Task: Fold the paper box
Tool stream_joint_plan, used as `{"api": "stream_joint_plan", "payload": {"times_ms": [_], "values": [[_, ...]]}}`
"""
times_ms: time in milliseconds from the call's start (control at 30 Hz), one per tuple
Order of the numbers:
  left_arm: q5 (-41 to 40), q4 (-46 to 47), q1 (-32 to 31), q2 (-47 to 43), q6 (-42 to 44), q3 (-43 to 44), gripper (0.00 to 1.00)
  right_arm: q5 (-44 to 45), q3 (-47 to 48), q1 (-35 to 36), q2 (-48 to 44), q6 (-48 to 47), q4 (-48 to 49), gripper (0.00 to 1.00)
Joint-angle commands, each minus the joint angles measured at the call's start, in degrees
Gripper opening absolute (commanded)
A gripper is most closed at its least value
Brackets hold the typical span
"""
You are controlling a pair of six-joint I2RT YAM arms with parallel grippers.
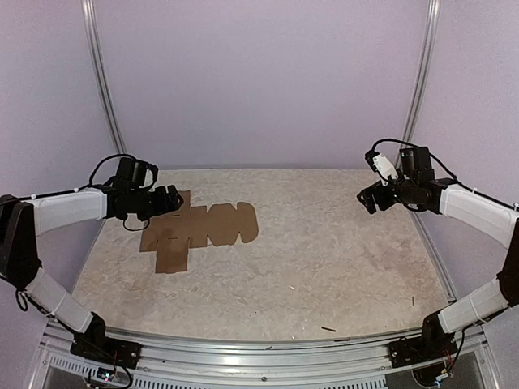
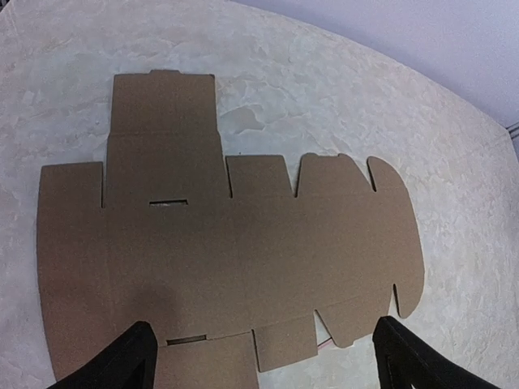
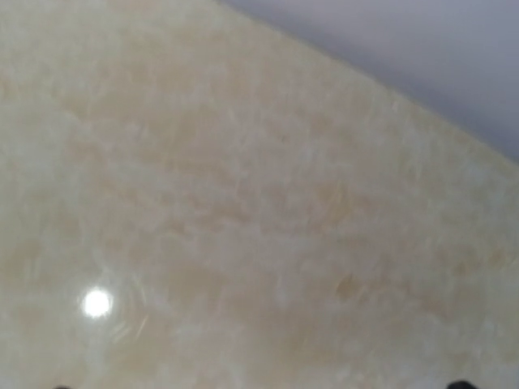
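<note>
Cardboard blank of the paper box lies flat on the table, left side, under the left gripper, spread wide and empty like the far-off right gripper; probably light, thin, crease-prone, so pinch an outer flap's edge.

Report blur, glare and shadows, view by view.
Right wrist: table blurred, with a round glare spot at lower left. Left wrist: sharp; a soft shadow darkens the lower-left part of the cardboard sheet. Top: evenly lit.
</note>
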Motion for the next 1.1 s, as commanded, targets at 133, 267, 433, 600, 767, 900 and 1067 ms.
{"api": "stream_joint_plan", "payload": {"times_ms": [133, 267, 433, 600, 767, 900, 1067], "values": [[-0.46, -5.71, -2.13, 13.17, -8.28, 13.92, 0.87, -0.35, -4.28, -0.12, -2.43, -1.86, 1.89, 1.00], [-4.97, -12.77, -5.45, 22.94, -8.93, 24.19, 0.86, -5.20, -4.24, -0.25, -3.74, -2.87, -0.16, 1.00], [-7.84, -18.23, -9.50, 30.69, -10.23, 32.16, 0.86, -9.45, -4.14, -0.27, -5.14, -2.83, -1.18, 1.00], [-7.47, -21.25, -12.77, 35.71, -10.19, 36.24, 0.85, -11.31, -3.30, -0.27, -4.38, -2.30, -1.64, 1.00], [-5.82, -21.95, -15.01, 38.53, -9.70, 38.29, 0.85, -10.66, -3.90, -0.23, -5.72, -2.46, -1.45, 1.00], [-3.61, -21.59, -16.34, 41.81, -9.44, 40.92, 0.85, -10.63, -3.97, -0.27, -6.05, -2.01, -1.20, 1.00], [1.13, -19.84, -19.32, 47.14, -6.55, 45.43, 0.83, -12.24, -1.58, -0.33, -5.68, -1.08, -3.31, 1.00]]}}
